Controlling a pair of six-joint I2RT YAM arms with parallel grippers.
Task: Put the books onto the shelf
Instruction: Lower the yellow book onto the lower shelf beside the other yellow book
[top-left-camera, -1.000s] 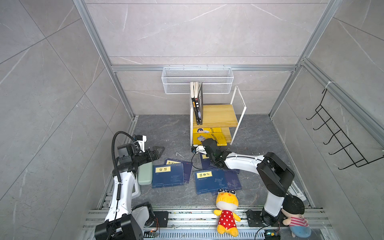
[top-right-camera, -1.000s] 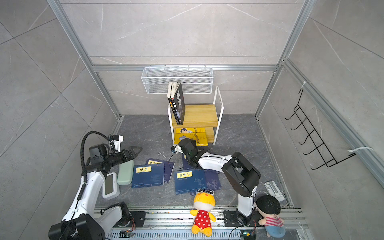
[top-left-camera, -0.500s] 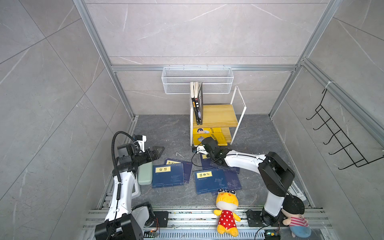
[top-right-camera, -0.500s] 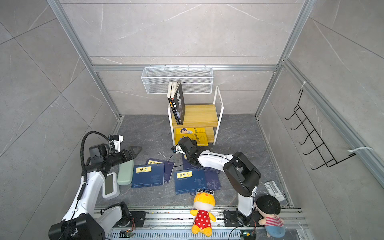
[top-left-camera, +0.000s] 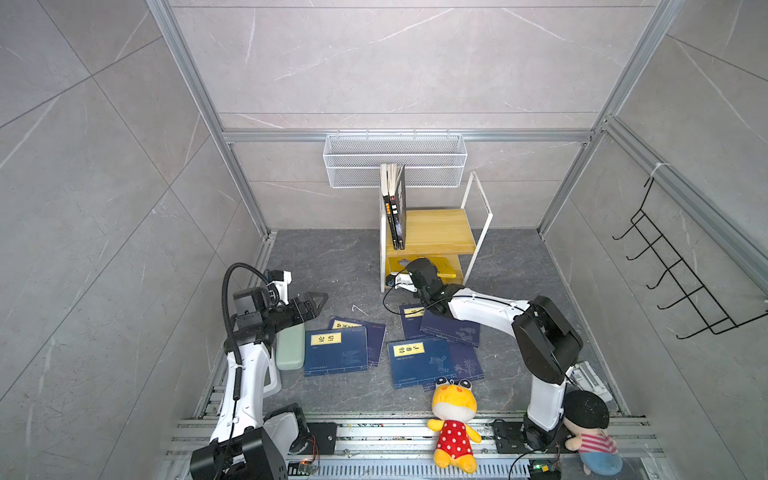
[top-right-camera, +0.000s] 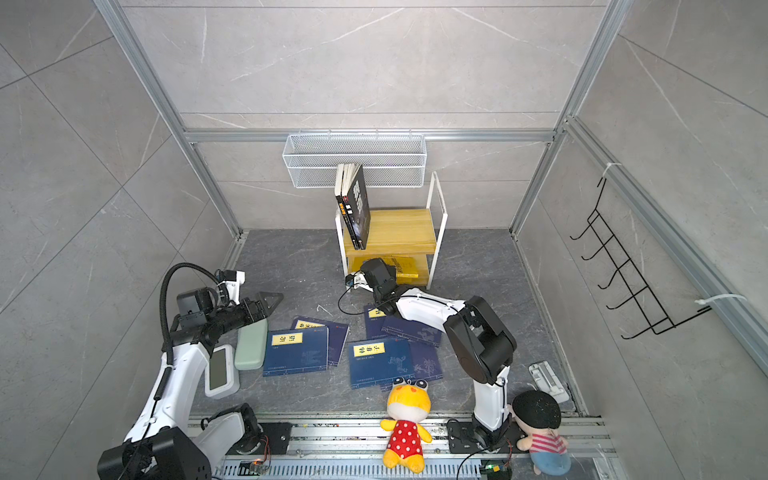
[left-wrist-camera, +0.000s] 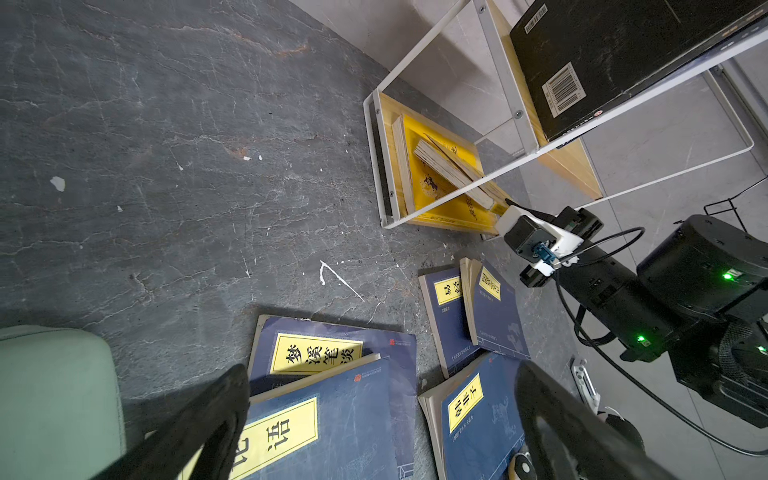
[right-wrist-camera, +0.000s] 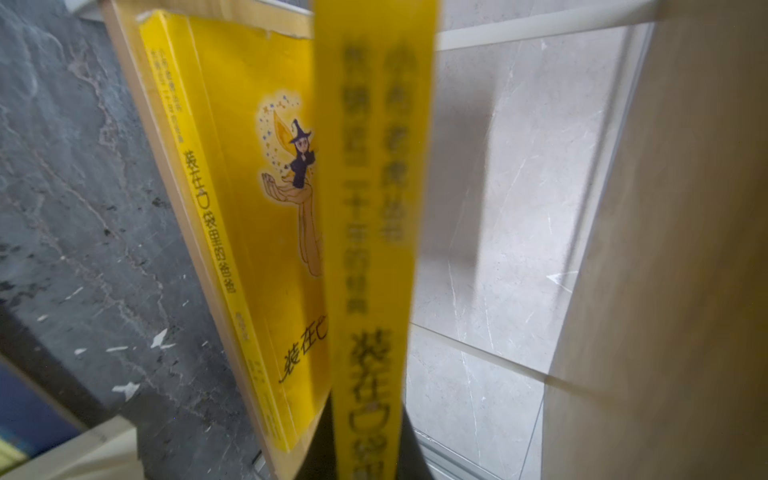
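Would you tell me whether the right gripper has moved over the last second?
Yes. The right gripper has moved toward the shelf, reaching into its lower tier, gripping a yellow book.

shelf (top-left-camera: 440, 228) rear ctr | upright books (top-left-camera: 399, 208) on top | floor books (top-left-camera: 336, 351) in front

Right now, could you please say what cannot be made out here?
Fingertips of the right gripper: both top views, hidden beneath its own wrist.
Spine text of the held yellow book: right wrist view, blurred, too close.
Rear of the shelf's lower tier: both top views, under the upper board.
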